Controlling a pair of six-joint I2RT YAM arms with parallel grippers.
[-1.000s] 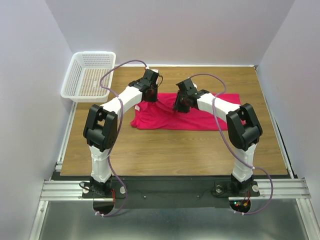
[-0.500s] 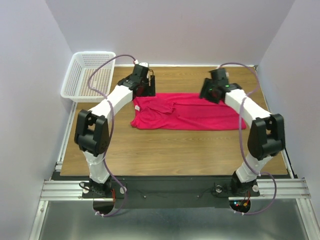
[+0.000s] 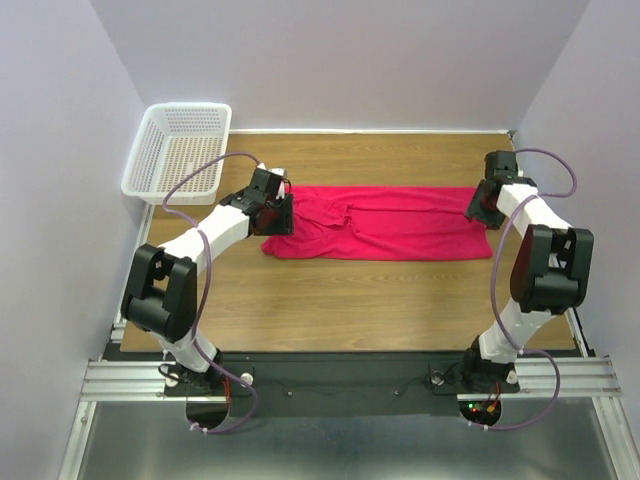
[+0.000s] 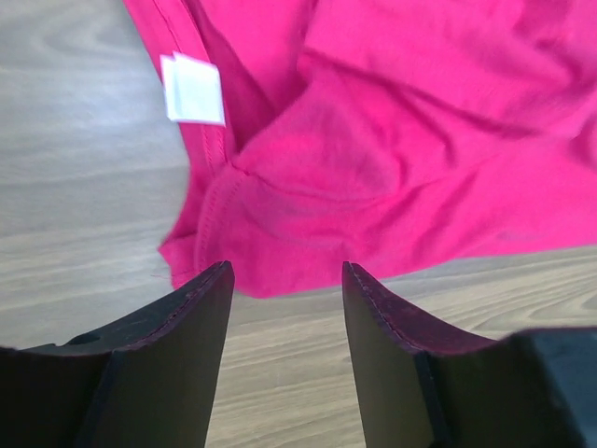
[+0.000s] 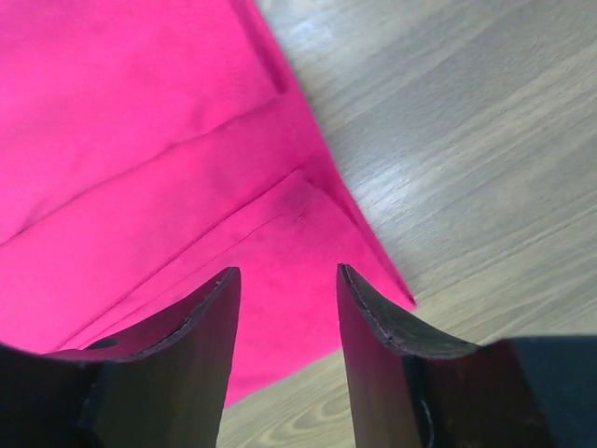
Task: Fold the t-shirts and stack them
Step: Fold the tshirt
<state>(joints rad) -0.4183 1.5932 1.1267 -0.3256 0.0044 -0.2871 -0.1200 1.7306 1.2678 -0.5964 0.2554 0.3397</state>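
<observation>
A brown wood-grain table (image 3: 350, 300) is enclosed by pale lilac walls (image 3: 350, 60). In the top external view, one crimson-pink short-sleeved cloth t-shirt (image 3: 400, 225) is seen lying flat, spread sideways across the far half of the table between the two arms. Its left end is partly covered by the left gripper (image 3: 275, 212) and its right end by the right gripper (image 3: 487, 205). From above, the fingers of neither can be made out. A white plastic mesh basket (image 3: 180, 150) is set at the far left corner of the table, well apart from the t-shirt.

In the left wrist view, the left gripper (image 4: 285, 271) is shown with its black fingers (image 4: 177, 336) apart and nothing clamped between them. A rumpled, folded-over end of the t-shirt (image 4: 420, 140) lies just beyond the tips. A small white rectangular neck label (image 4: 193, 89) is seen at the collar seam. It is blurred, and no writing can be read on it. The garment is cut off by the top and right edges of the picture.

In the right wrist view, the right gripper (image 5: 287, 271) is likewise shown with its fingers (image 5: 382, 336) apart and nothing held. Beneath them a flat, hemmed corner of the t-shirt (image 5: 140, 168) is seen on the bare wood. The rest is cut off at the left and top. Whether the tips touch the cloth cannot be told.
</observation>
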